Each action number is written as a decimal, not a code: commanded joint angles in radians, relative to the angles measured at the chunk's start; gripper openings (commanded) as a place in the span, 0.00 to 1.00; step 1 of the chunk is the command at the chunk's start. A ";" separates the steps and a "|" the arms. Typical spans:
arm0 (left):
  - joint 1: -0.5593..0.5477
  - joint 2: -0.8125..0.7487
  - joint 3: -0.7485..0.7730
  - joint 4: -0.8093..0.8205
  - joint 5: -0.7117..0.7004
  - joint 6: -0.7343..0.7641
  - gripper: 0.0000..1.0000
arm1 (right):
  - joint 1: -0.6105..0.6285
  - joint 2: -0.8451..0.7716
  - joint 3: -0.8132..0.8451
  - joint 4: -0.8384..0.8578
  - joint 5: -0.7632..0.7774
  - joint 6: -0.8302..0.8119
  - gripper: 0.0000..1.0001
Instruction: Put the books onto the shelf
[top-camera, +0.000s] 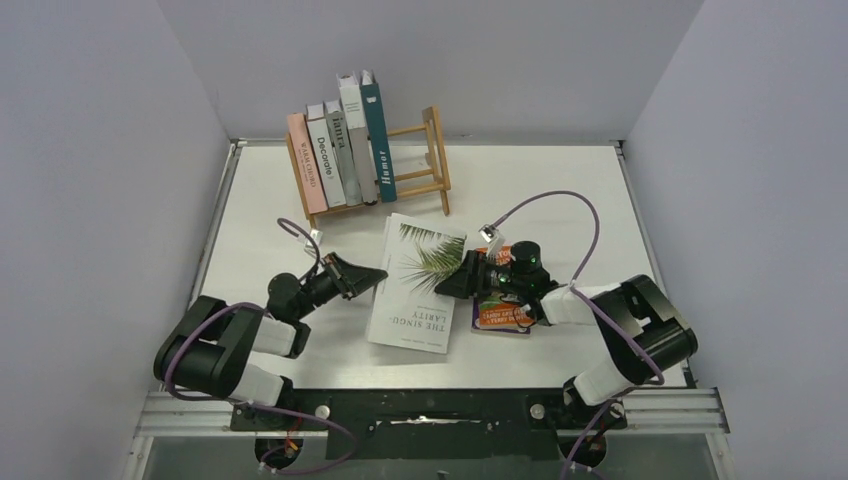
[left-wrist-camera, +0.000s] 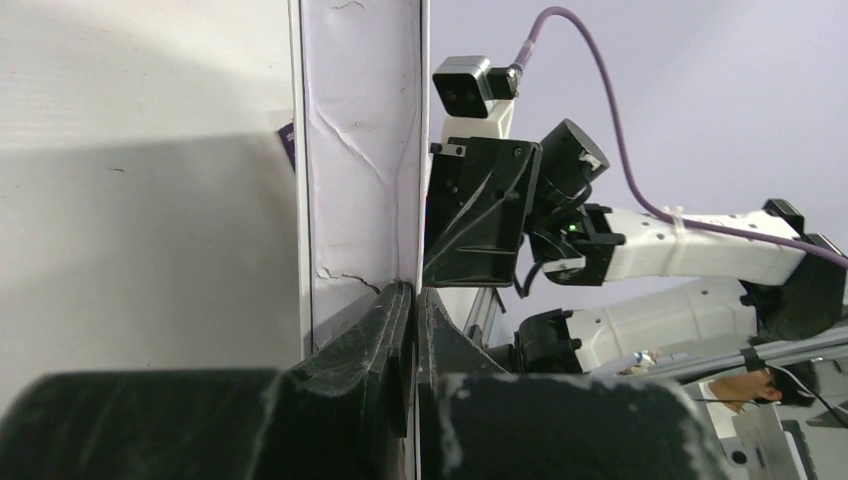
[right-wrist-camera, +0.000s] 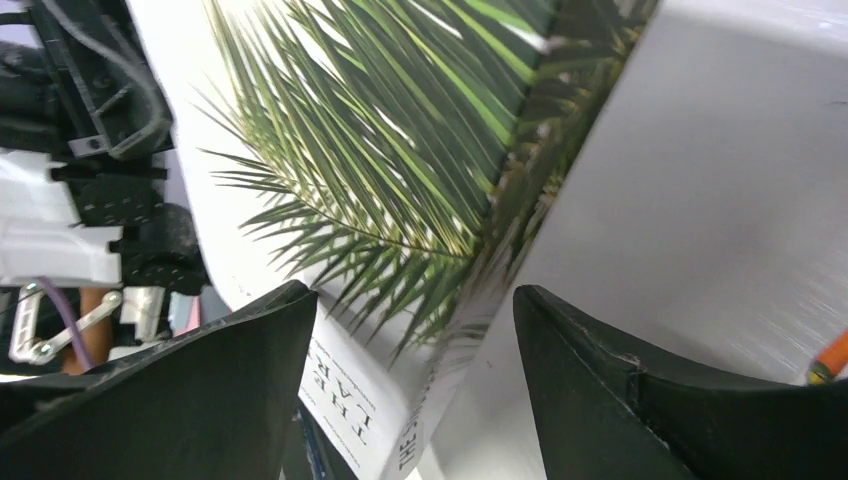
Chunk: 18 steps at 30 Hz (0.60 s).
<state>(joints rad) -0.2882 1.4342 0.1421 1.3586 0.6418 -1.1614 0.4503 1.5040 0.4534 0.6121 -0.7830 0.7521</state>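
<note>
Straddling an edge of the white palm-leaf book (top-camera: 415, 300), right gripper (top-camera: 448, 283) is spread wide, left gripper (top-camera: 375, 277) shut; light-wood shelf (top-camera: 435, 150) is half filled.

Left gripper (left-wrist-camera: 415, 335) is pinched fully closed, with its tips right up against a white book (left-wrist-camera: 360, 150) whose side is creased and cracked. The pale desk (left-wrist-camera: 140, 90) is off to the left. Past the book is the right arm (left-wrist-camera: 690, 245) with its white wrist camera (left-wrist-camera: 465, 90) and a purple cable (left-wrist-camera: 600, 90) looping over it.
</note>
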 joint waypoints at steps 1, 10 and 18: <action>0.007 0.068 -0.001 0.347 0.067 -0.098 0.00 | -0.015 0.078 -0.040 0.333 -0.097 0.057 0.74; 0.004 0.139 0.033 0.430 0.105 -0.150 0.00 | -0.016 0.354 -0.092 1.116 -0.249 0.422 0.71; 0.003 0.134 0.068 0.410 0.114 -0.167 0.00 | 0.017 0.349 -0.062 1.130 -0.257 0.431 0.54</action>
<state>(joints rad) -0.2806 1.5768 0.1627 1.5185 0.7353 -1.3045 0.4465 1.9015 0.3698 1.4891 -1.0004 1.1522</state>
